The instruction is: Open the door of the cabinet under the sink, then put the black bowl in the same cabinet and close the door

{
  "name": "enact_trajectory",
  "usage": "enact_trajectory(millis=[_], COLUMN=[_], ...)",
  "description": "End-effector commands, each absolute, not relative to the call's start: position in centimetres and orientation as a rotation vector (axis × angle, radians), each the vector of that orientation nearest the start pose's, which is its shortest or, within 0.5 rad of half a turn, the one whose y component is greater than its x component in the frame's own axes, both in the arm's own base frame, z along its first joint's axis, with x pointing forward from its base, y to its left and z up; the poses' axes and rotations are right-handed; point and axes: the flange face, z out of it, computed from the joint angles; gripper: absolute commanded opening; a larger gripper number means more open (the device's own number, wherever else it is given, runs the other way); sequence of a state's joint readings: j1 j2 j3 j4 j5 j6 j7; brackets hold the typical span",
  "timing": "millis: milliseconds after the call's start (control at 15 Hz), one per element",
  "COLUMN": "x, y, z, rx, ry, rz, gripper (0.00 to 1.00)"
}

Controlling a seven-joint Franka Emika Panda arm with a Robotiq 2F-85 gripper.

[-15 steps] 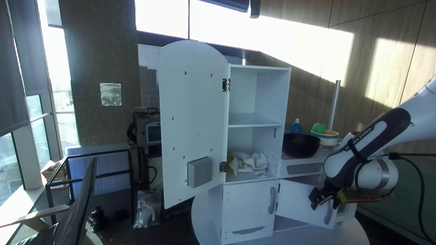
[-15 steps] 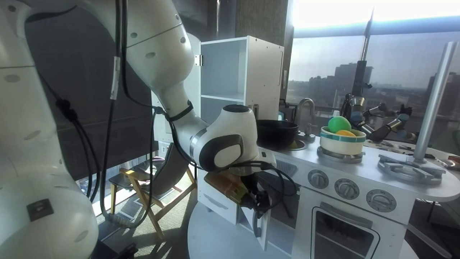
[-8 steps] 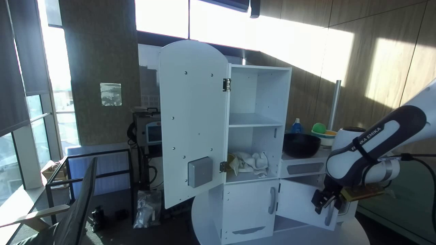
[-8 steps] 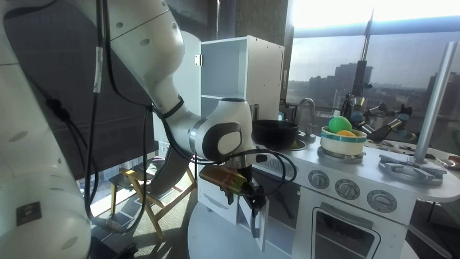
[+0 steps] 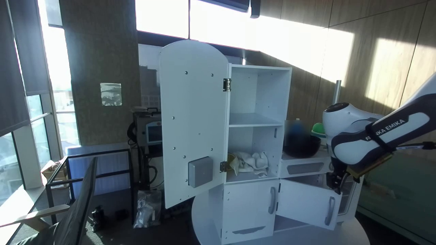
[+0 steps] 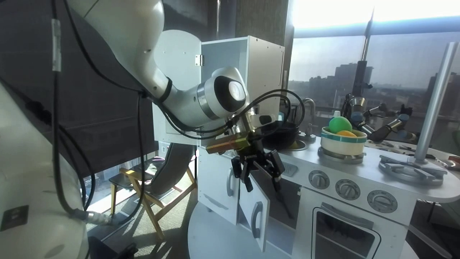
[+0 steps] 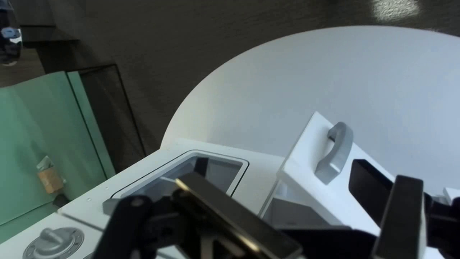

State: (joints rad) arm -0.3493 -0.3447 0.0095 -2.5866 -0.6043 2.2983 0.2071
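I see a wooden wall with bright sun patches on it. Dark blinds hang by the tall window. A shiny silver square is on the dark brown wall. Through the big window I can see grey buildings under a pale sky. A dark and yellow-brown chair stands on the floor, which is partly sunny and partly in shade. There is a round white table too.

In an exterior view, white lettering on the robot arm reads "F", then "NKA EMIKA"; a black strap hides the letters between. Marks around the three grey knobs on the toy kitchen are too small to read.
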Motion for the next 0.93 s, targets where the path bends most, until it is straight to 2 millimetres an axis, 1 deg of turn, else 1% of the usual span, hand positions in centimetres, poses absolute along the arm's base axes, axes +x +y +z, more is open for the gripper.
enact_trajectory(millis=[0, 133, 200, 267, 333, 400, 600, 733, 867], x=[42.2, 44.1, 45.0, 45.6, 46.1, 46.4, 45.9, 45.6, 45.1], y=[-16.0, -17.0, -17.5, -18.0, -18.5, -19.0, -20.1, -20.4, -20.1], z=[42.1, 42.8, 42.7, 42.5, 41.8, 40.8, 37.0, 34.9, 33.0], rx=[-3.677, -3.731, -3.773, -3.805, -3.832, -3.847, -3.857, -3.818, -3.757], ry=[0.289, 0.287, 0.269, 0.263, 0.28, 0.308, 0.39, 0.377, 0.385], rz=[-0.28, -0.436, -0.514, -0.575, -0.592, -0.577, -0.411, -0.369, -0.267], gripper=[1.0, 1.0, 1.0, 1.0, 1.0, 1.0, 1.0, 1.0, 1.0])
